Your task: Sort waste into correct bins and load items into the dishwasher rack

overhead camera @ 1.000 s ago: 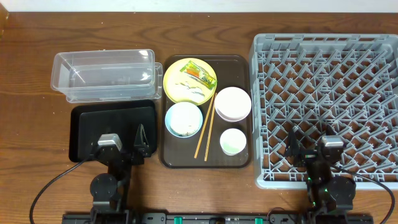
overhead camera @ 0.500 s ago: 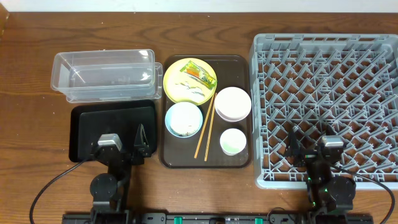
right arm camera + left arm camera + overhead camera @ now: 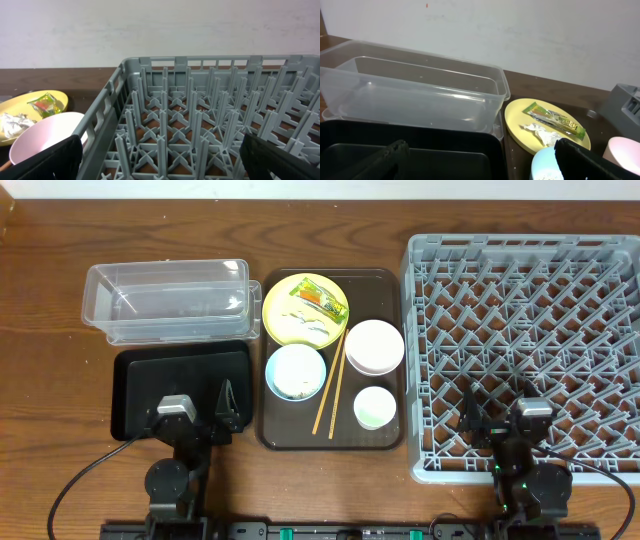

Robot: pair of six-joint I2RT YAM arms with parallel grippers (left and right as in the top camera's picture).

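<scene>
Overhead, the yellow-green snack wrapper (image 3: 320, 297) and crumpled white tissue (image 3: 312, 326) are seen lying on the yellow plate (image 3: 285, 300). The plate is set on the brown tray (image 3: 390, 442) with the light blue bowl (image 3: 296, 371), white bowl (image 3: 374, 346), cup (image 3: 375, 407) and chopsticks (image 3: 331, 385). The clear tub (image 3: 165, 300) and black tray (image 3: 180, 370) are placed to the left, the grey rack (image 3: 525, 310) to the right. The left gripper (image 3: 198, 412) is held over the black tray's near edge and the right gripper (image 3: 500, 418) over the rack's. Both pairs of jaws are spread wide, and nothing is gripped.

On the bench (image 3: 50, 380), the tub (image 3: 165, 300) sits far left, the shallow tray (image 3: 180, 370) just nearer, the serving tray (image 3: 290, 425) in the middle, and the rack (image 3: 520, 310) at right.
</scene>
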